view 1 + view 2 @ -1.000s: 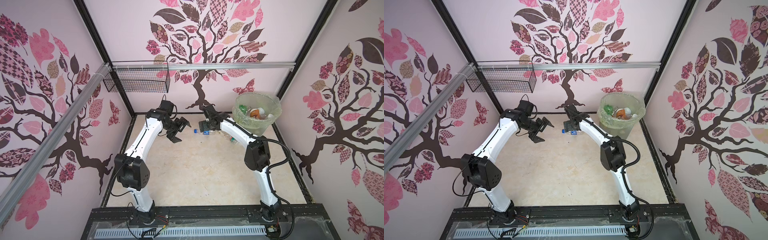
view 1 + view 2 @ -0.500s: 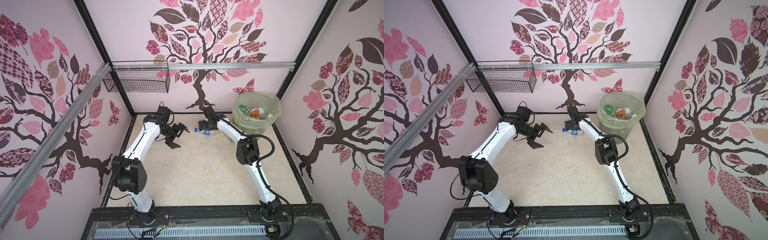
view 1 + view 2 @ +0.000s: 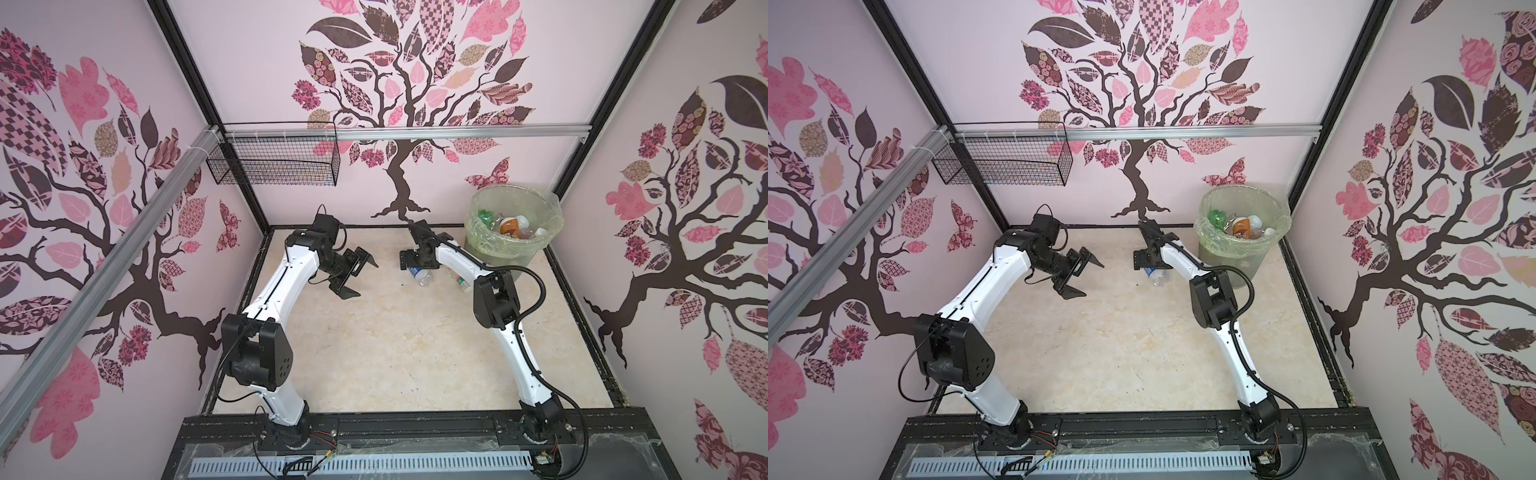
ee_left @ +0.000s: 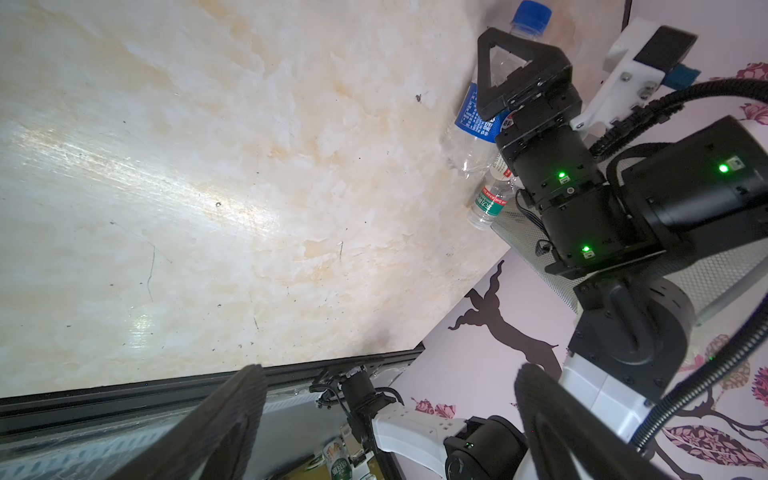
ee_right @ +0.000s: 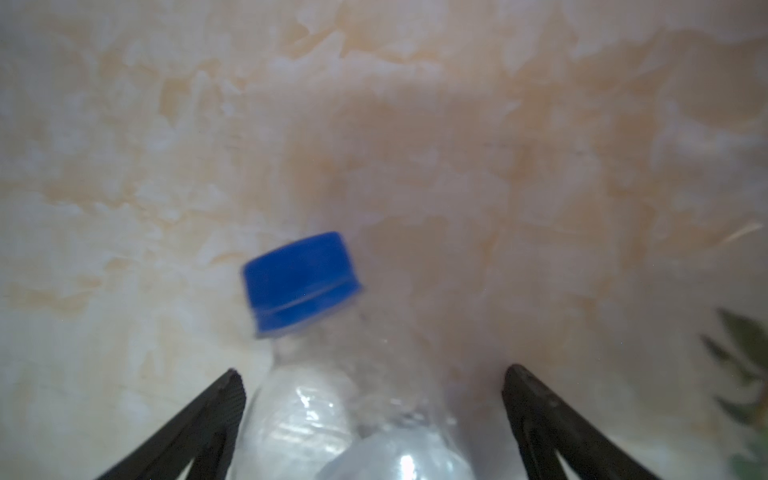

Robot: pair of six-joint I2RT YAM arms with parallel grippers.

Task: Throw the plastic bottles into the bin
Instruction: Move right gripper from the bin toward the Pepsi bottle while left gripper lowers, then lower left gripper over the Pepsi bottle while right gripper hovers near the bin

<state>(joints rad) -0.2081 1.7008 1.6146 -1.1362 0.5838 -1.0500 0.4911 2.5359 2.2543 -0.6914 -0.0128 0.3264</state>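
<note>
Item under handling: one clear plastic bottle with a blue cap and blue label, lying on its side on the pale marbled worktop, upper centre of both top views, to the left of the bin. A second clear bottle with a green-and-red label lies just beside it, partly under the right arm. The round grey mesh bin with greenish plastic liner stands at upper right and holds several bottles, one green, one brown-labelled. The right pincer points down over the blue-capped bottle, its jaws spread wide to either side of the bottle's shoulder; the right wrist view shows the cap ahead of the fingers, and contact cannot be confirmed. The left pincer hangs above the worktop left of centre, jaws fully apart and holding nothing, aimed towards the right arm. A black rectangular wire basket hangs on the rear rail, upper left, well apart from the bottles.
</note>
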